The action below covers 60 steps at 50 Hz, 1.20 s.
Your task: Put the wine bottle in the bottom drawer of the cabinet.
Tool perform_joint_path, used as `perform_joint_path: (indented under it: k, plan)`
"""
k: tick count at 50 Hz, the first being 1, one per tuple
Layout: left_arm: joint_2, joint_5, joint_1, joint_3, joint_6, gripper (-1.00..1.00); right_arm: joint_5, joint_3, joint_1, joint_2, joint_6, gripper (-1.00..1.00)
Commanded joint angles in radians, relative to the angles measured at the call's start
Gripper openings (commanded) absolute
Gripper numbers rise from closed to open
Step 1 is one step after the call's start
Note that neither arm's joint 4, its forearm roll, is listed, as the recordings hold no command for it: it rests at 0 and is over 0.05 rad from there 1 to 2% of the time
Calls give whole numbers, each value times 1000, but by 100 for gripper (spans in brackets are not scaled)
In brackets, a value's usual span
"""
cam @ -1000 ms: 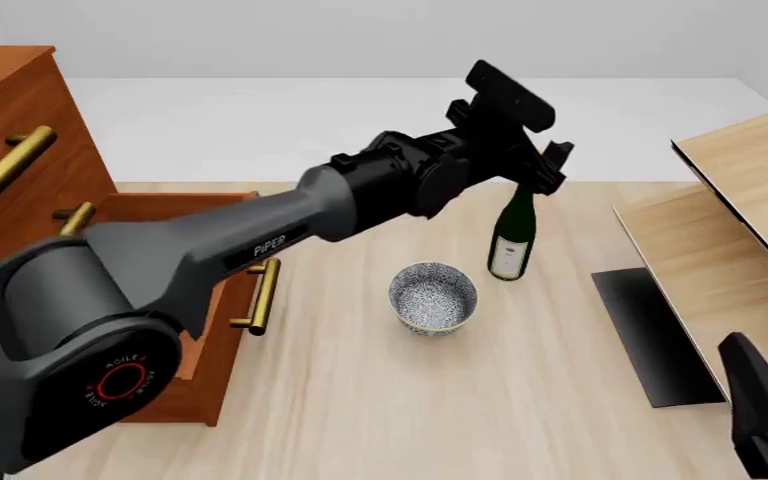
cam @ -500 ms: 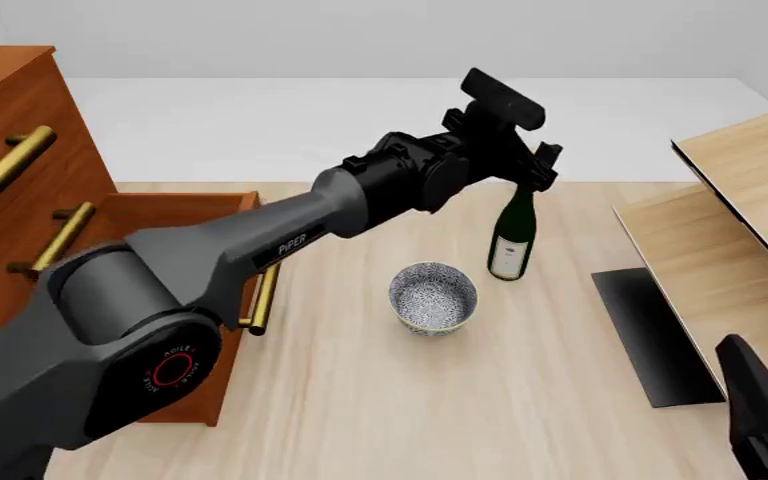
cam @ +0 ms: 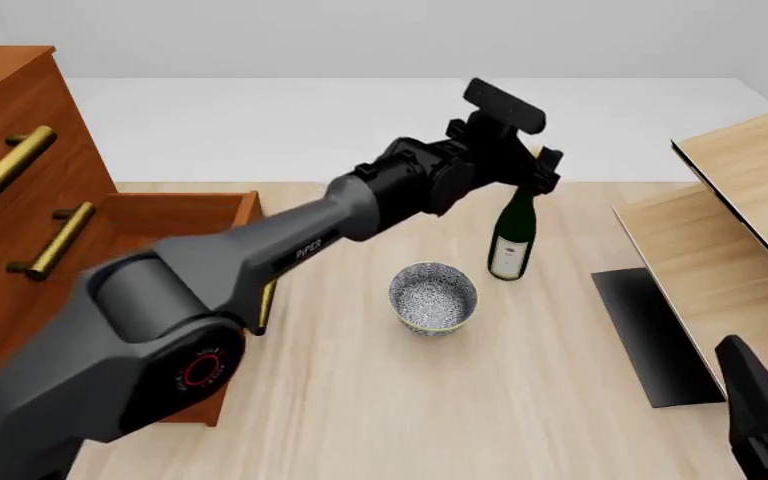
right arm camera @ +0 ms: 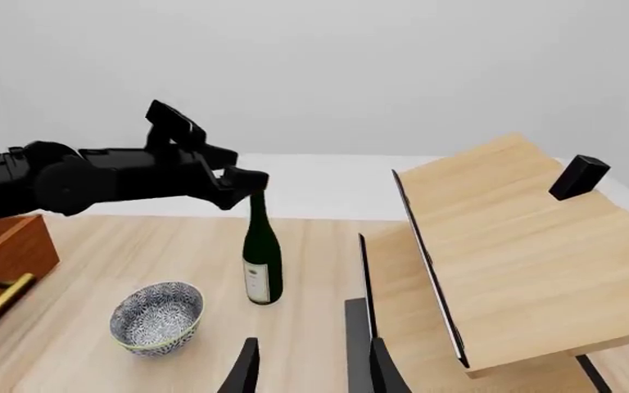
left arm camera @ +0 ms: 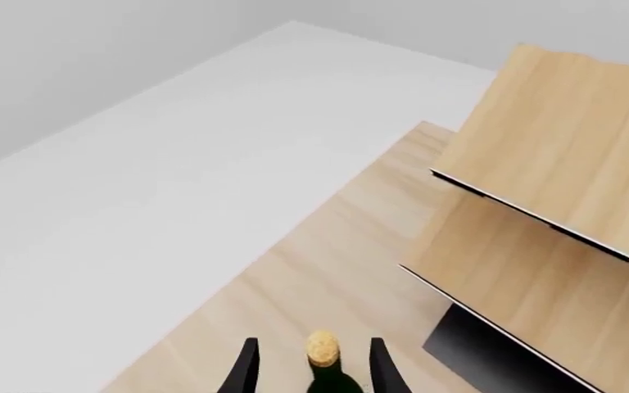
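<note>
Dark green glass wine bottle (cam: pixel 512 236) upright on the table, cork between the spread fingers of the left gripper (cam: pixel 536 166), grey speckled bowl (cam: pixel 432 297) below it, reddish-brown bottom drawer (cam: pixel 157 225) pulled open well behind the arm, right gripper (right arm camera: pixel 305 368) open, apart.

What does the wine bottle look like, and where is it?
The wine bottle is tall, slim, dark green glass with a long neck, a tan cork and a white label. It stands upright on the wooden table, beyond and to the right of the speckled bowl. The left gripper has a finger on each side of its neck; whether they touch it is unclear.
</note>
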Motion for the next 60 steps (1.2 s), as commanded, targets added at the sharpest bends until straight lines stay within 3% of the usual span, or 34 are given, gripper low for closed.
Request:
perform_joint_path:
  k: [1, 16, 30, 55, 56, 60]
  plan:
    - [31, 9, -4, -28, -12, 100, 3, -1, 1, 0, -1, 100]
    - [92, 41, -3, -86, -2, 100, 3, 0, 4, 0, -1, 100]
    - [102, 21, 1, -57, -2, 100, 5, 1, 4, 0, -2, 100]
    - [129, 30, -4, -90, -29, 100, 25, -18, 6, 0, -10, 100]
    - [133, 36, -3, -99, -32, -100, 26, -19, 7, 0, -12, 100]
    - [141, 47, -6, -114, -35, -100, 26, -20, 8, 0, -11, 100]
